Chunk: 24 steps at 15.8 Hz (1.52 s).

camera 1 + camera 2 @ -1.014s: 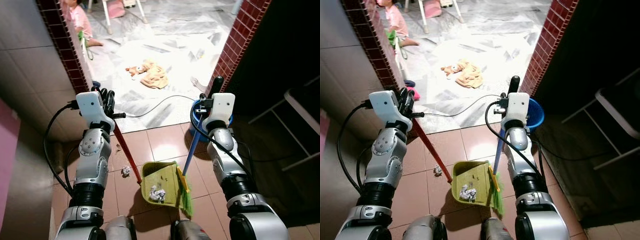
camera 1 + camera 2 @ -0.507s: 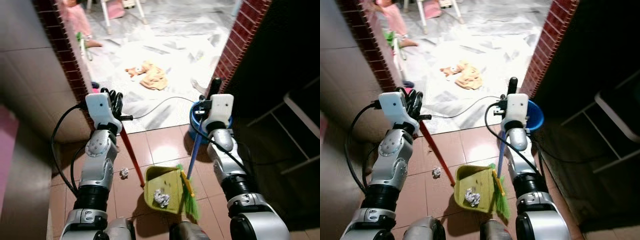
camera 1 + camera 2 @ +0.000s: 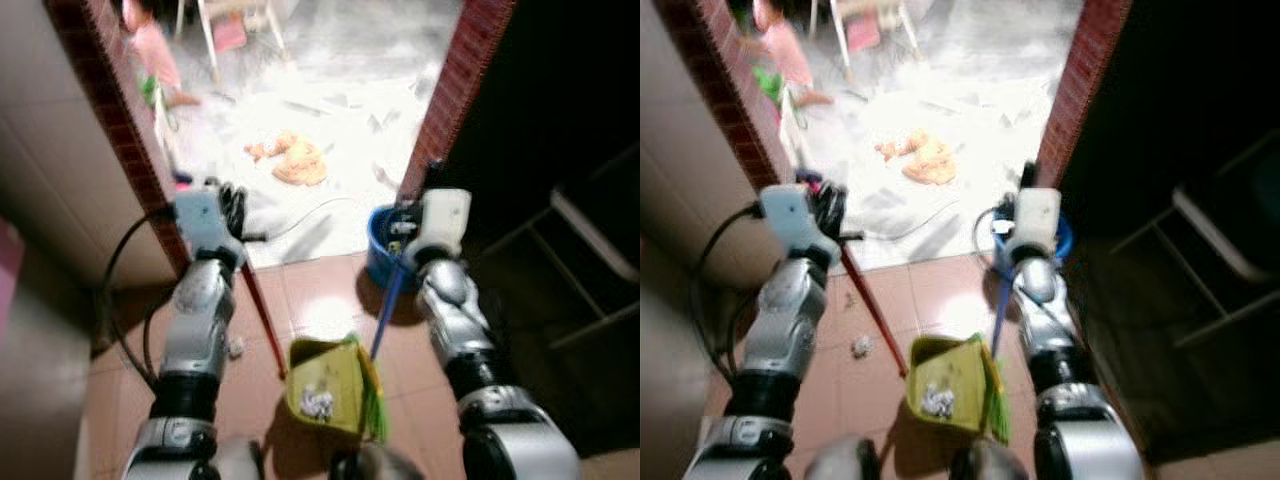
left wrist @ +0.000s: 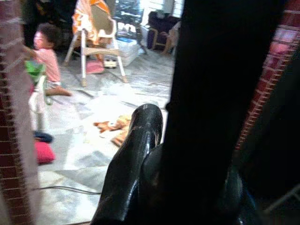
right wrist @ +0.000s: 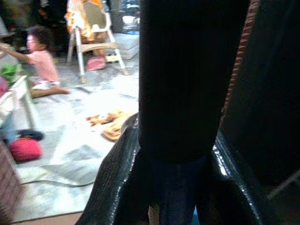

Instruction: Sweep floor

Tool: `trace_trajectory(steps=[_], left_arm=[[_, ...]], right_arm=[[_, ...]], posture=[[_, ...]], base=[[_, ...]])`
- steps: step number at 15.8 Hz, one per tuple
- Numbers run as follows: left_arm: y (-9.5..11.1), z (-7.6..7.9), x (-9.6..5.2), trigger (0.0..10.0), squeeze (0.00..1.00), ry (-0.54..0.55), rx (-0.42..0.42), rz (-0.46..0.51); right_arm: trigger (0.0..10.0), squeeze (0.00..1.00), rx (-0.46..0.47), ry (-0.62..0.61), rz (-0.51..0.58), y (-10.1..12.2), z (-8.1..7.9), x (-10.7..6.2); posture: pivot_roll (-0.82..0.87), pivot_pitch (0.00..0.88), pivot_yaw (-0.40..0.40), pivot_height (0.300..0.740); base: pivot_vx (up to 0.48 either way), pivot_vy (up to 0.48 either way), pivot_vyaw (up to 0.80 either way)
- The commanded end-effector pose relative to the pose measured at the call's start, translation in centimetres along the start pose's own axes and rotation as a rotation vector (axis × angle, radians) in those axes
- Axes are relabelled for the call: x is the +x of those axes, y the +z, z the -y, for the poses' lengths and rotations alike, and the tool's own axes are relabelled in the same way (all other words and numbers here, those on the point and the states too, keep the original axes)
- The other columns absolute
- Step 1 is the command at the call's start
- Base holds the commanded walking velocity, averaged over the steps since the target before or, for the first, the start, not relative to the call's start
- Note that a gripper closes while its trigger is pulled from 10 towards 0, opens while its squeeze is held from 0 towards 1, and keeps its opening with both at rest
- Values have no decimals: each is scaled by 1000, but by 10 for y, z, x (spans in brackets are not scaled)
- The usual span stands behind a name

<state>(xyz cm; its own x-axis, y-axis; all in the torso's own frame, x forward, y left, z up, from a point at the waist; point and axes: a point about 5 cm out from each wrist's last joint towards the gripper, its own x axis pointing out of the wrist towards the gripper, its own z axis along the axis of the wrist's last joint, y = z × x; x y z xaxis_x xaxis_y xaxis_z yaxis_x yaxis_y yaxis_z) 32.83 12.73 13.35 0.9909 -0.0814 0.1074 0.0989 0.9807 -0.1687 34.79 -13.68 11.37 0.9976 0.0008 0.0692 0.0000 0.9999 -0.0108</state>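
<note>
Right hand [image 5: 178, 187] around dark handle [image 5: 183, 79]

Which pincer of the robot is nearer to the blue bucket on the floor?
The right one. The right pincer grips the broom handle directly over the blue bucket, while the left pincer holds the red dustpan handle on the far side.

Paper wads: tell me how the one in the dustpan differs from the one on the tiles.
The paper wad in the dustpan lies inside the yellow-green dustpan, right of the red handle; the paper wad on the tiles sits on bare floor, left of that handle. The first looks larger and already collected; the second is not yet swept. Both are white and crumpled.
</note>
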Motion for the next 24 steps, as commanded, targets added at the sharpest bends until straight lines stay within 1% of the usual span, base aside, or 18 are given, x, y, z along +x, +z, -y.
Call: trace_trajectory(steps=[1, 6, 8, 9, 10, 11, 13, 15, 16, 17, 18, 19, 21, 22, 23, 24], left_arm=[[10, 3, 2, 10000, 0, -7, -39, 41], [7, 0, 1, 10000, 0, -2, -27, 25], [8, -5, 1, 10000, 0, 21, -1, 42], [10, -11, 1, 10000, 0, 55, 5, 51], [11, -14, 2, 10000, 0, 70, 5, 59], [15, -21, 4, 10000, 0, 105, 1, 68], [17, -27, 7, 10000, 0, 141, -8, 76], [19, -31, 8, 10000, 0, 159, -21, 77], [17, -33, 8, 10000, 0, 176, -46, 72], [14, -34, 7, 10000, 0, 180, -26, 60], [12, -33, 7, 10000, 0, 181, -28, 56], [7, -33, 5, 10000, 0, 201, -96, 37], [-2, -40, 3, 10000, 0, 266, -201, 7], [-2, -49, 2, 10000, 0, 336, -276, 18], [1, -59, 2, 10000, 0, 392, -292, 42], [7, -66, 3, 10000, 0, 416, -268, 67]], right_arm=[[10000, 0, 3, 14, -1, 0, -5, 1], [10000, 0, -1, 22, -6, -1, -6, 1], [10000, 0, 2, 25, 2, 0, -4, 1], [10000, 0, -2, 25, 5, 1, -2, 0], [10000, 0, -3, 23, 6, 0, -1, 0], [10000, 0, -22, 15, -5, -2, 3, 0], [10000, 0, -25, 2, -11, -3, 8, 1], [10000, 0, -26, 0, -10, -2, 8, 2], [10000, 0, -32, -1, -17, -4, 9, 1], [10000, 0, -17, -4, -22, -5, 8, 1], [10000, 0, -3, -1, -18, -4, 6, 1], [10000, 0, 40, 22, 1, 0, 0, 2], [10000, 0, 35, 48, 3, 1, -4, 2], [10000, 0, 23, 40, -5, -1, -1, 2], [10000, 0, 8, 27, -11, -2, 4, 2], [10000, 0, -13, 13, -12, -3, 9, 2]], posture=[[-8, 9, -33, 731], [-4, 0, -35, 731], [-4, 0, -32, 731], [-4, 0, -31, 731], [-6, 0, -30, 731], [-10, 0, -26, 731], [-13, 0, -22, 731], [-12, 0, -21, 731], [-12, 0, -21, 731], [-11, 0, -19, 731], [-11, 0, -19, 731], [-12, 0, -18, 731], [-13, 0, -18, 731], [-19, 0, -20, 731], [-21, 0, -23, 731], [-23, 0, -25, 731]], base=[[0, -360, 0], [0, -363, 0], [0, 0, 0], [0, 0, 0], [0, 0, 0], [0, 0, 0], [0, 0, 0], [0, 0, 0], [0, 0, 0], [0, 0, 0], [0, 0, 0], [0, 0, 0], [0, 0, 0], [0, 0, 0], [0, 0, 0], [0, 0, 0]])
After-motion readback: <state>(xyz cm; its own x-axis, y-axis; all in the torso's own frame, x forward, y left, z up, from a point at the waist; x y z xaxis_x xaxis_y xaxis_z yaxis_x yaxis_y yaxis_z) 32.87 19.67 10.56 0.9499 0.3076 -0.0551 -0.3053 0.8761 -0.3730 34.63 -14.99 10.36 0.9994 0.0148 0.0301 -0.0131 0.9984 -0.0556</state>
